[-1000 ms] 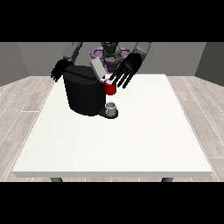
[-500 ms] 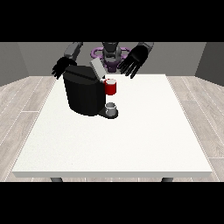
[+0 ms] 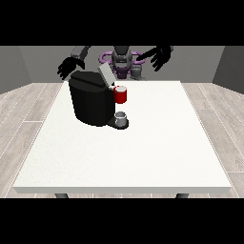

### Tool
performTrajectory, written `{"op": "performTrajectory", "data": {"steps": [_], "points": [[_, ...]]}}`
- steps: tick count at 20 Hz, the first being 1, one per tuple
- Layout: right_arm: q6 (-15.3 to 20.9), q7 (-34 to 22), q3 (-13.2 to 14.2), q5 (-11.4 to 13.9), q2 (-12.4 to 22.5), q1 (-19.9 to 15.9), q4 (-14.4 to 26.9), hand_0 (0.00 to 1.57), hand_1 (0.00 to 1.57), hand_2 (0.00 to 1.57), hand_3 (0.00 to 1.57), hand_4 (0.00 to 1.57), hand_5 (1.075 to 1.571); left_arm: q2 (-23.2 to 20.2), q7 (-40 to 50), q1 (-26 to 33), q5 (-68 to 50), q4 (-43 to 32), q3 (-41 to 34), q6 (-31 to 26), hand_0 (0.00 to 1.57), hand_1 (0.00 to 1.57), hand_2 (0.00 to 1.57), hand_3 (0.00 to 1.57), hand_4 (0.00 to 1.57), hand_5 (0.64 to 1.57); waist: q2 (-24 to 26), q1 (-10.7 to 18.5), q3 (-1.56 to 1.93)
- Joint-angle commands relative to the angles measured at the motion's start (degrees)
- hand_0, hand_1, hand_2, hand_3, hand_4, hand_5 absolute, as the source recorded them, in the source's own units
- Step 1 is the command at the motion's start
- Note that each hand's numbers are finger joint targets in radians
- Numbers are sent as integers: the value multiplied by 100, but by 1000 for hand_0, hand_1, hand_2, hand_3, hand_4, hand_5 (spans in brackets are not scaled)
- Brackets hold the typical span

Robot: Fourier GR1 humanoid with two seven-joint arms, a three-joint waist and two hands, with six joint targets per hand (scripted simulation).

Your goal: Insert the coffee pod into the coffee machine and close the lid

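The black coffee machine (image 3: pixel 93 102) stands on the white table (image 3: pixel 143 147), left of the middle. Its grey lid (image 3: pixel 105 75) is tilted up and open. A red thing at the machine (image 3: pixel 121 95) sits at its front top. A grey thing (image 3: pixel 121 117) rests on the machine's base below it. Another small grey thing (image 3: pixel 137 72) stands at the table's far edge, near the robot's body. The hand at the view's right (image 3: pixel 160 56) is raised above the far edge, fingers spread, holding nothing. The hand at the view's left (image 3: pixel 68 67) hovers behind the machine, fingers spread.
The robot's torso (image 3: pixel 121 59) is behind the table's far edge. White table surface stretches in front of and to the right of the machine. Wooden floor surrounds the table.
The hand at the view's right has lifted up and to the right, away from the machine's top. The hand at the view's left has barely moved.
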State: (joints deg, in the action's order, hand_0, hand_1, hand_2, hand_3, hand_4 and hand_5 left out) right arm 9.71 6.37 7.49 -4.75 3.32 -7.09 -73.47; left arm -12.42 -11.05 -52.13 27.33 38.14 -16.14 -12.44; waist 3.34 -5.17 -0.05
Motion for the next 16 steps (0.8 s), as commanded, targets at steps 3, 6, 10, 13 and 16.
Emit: {"op": "performTrajectory", "data": {"steps": [3,6,10,13,16], "points": [[-287,-93,-56,59,328,403,-235,0,0,0,0,433,1571,571,-421,1109,-621,117,-310,-60,0,0,0,0,0,1571,821,388,0],[-312,-272,-148,158,432,337,-388,0,0,0,0,390,1571,681,-292,1366,-951,152,-528,-157,0,0,0,0,142,1571,995,561,0],[-478,-572,-355,84,392,-90,-739,0,0,0,0,257,1571,796,-79,1502,-1160,217,-570,-281,0,0,0,0,0,1571,1076,726,2],[-586,-678,-423,145,526,-67,-998,0,0,0,0,0,1571,940,-136,1944,-1210,429,-463,-276,0,0,0,0,0,1571,1241,800,4],[-1020,-839,-222,-249,745,-305,-1038,0,0,0,0,0,1571,950,-206,2076,-1429,720,-492,-341,0,0,0,0,0,1571,1020,911,5]]}}
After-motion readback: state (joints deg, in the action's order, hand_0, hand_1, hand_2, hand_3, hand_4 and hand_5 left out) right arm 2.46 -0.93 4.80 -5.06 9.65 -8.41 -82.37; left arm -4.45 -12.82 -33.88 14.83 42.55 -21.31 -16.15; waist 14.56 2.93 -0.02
